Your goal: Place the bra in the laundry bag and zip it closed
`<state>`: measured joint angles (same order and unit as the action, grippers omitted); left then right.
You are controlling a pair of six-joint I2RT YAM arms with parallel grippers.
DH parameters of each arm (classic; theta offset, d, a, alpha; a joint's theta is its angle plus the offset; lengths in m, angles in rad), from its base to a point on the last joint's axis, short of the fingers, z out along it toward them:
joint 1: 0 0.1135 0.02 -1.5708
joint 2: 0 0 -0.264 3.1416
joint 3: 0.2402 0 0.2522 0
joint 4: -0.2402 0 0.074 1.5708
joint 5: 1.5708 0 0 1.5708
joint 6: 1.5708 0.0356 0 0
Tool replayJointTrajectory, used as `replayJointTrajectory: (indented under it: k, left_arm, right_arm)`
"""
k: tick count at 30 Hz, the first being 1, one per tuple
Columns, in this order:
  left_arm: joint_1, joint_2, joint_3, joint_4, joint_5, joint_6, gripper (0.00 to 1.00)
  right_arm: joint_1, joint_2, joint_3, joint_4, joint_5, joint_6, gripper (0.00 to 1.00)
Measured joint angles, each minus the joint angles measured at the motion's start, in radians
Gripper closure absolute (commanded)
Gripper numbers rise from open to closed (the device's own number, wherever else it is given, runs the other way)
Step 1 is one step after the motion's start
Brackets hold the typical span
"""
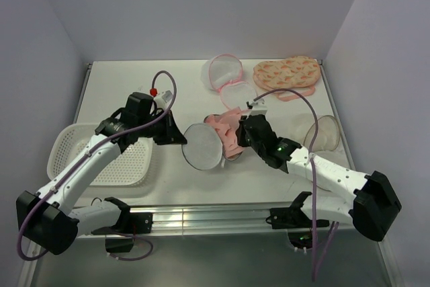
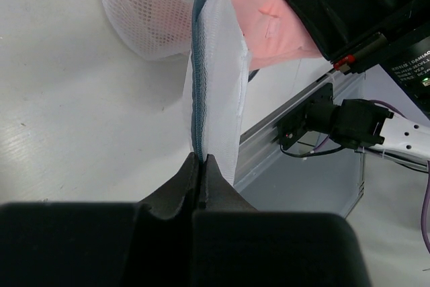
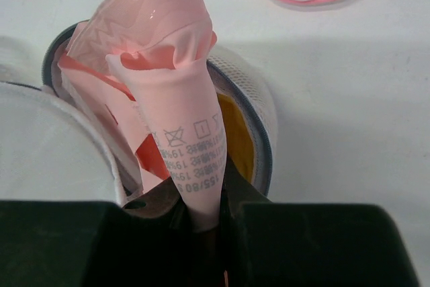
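Plain pale walls (image 1: 201, 5) are closing in three sides of one white table (image 1: 134, 78), with one metal rail (image 1: 215, 214) running along its near edge. Two arms are reaching in, the left arm (image 1: 80, 166) from near left and the right arm (image 1: 336, 176) from near right. One white perforated basket (image 1: 131, 162) is sitting at the left, under the left arm. One peach patterned padded piece (image 1: 285, 73) is lying far right, with one pink-rimmed mesh bag (image 1: 225, 75) lying open just left of it. One see-through domed piece (image 1: 324, 132) is lying at the right edge; cannot tell what it is. One laundry bag (image 1: 201, 146) is sitting mid-table between the two grippers, unzipped, one dome standing up. One pink bra (image 3: 178, 65) is sitting partly inside it and sticking out the top. The left gripper (image 2: 201, 160) is pinching the bag's zip rim, jaws fully together on the mesh edge. The right gripper (image 3: 201, 216) is clamping a fold of the bra with its care label, jaws nearly together on the fabric.
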<state>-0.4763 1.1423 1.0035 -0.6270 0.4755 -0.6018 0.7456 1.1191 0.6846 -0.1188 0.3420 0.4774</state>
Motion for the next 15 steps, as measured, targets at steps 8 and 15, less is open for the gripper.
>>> replayJointTrajectory:
  k: [8,15]
  left_arm:
    - [0.001,0.015,0.003,-0.001,0.010,0.000,1.00]
    - [0.002,0.018,0.015,-0.005,0.018,0.011,1.00]
  right_arm:
    - [0.025,0.127,0.024,0.027,-0.031,0.012,0.99]
    - [0.029,0.249,0.083,0.043,-0.036,0.050,1.00]
